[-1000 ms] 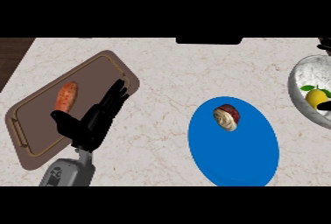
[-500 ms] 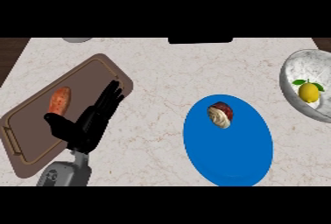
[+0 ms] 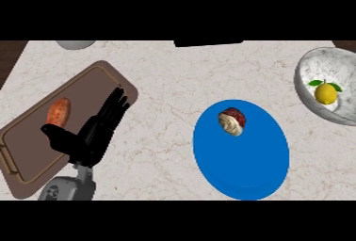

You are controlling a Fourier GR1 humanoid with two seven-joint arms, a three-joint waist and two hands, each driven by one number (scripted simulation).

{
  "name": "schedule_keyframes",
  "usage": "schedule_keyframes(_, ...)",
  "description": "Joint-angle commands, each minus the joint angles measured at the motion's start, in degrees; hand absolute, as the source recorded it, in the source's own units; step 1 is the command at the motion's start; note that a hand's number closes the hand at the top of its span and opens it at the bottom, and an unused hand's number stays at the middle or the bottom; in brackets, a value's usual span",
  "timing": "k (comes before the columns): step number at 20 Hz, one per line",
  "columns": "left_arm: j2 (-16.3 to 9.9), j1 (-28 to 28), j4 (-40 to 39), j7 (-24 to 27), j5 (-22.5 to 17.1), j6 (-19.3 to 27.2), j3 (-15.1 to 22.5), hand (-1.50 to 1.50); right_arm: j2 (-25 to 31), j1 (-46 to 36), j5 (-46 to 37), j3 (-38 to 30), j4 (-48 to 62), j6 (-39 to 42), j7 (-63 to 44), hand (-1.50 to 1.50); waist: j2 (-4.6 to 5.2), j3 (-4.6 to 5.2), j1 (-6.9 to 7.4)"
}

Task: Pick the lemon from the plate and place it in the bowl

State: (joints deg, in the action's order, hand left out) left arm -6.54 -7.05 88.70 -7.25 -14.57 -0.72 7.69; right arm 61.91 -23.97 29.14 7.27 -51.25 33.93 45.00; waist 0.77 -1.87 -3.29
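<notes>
A yellow lemon [image 3: 325,92] with green leaves lies inside the grey marbled bowl [image 3: 313,70] at the right edge. The blue plate [image 3: 243,164] sits right of centre and holds a small brown and cream item [image 3: 232,121] near its top. My left hand [image 3: 89,136] is open at the lower left, fingers straight and pointing up-right, hovering over the edge of a brown cutting board [image 3: 42,150]. It holds nothing. My right hand does not show.
An orange sweet potato [image 3: 58,111] lies on the cutting board just left of my left hand. A grey round object [image 3: 75,44] peeks in at the top left, and a dark object [image 3: 207,43] sits at the top edge.
The whole view has shifted left, so the bowl with the lemon shows more fully at the right. My left hand keeps the same open pose.
</notes>
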Motion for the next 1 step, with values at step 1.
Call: schedule_keyframes(1, -0.4, 0.8, 0.1, 0.2, -0.2, 0.1, -0.7, 0.00, 1.5, 3.1, 0.1, 1.5, -0.6, 12.6, 7.5, 1.50, 0.11, -0.33, -0.25)
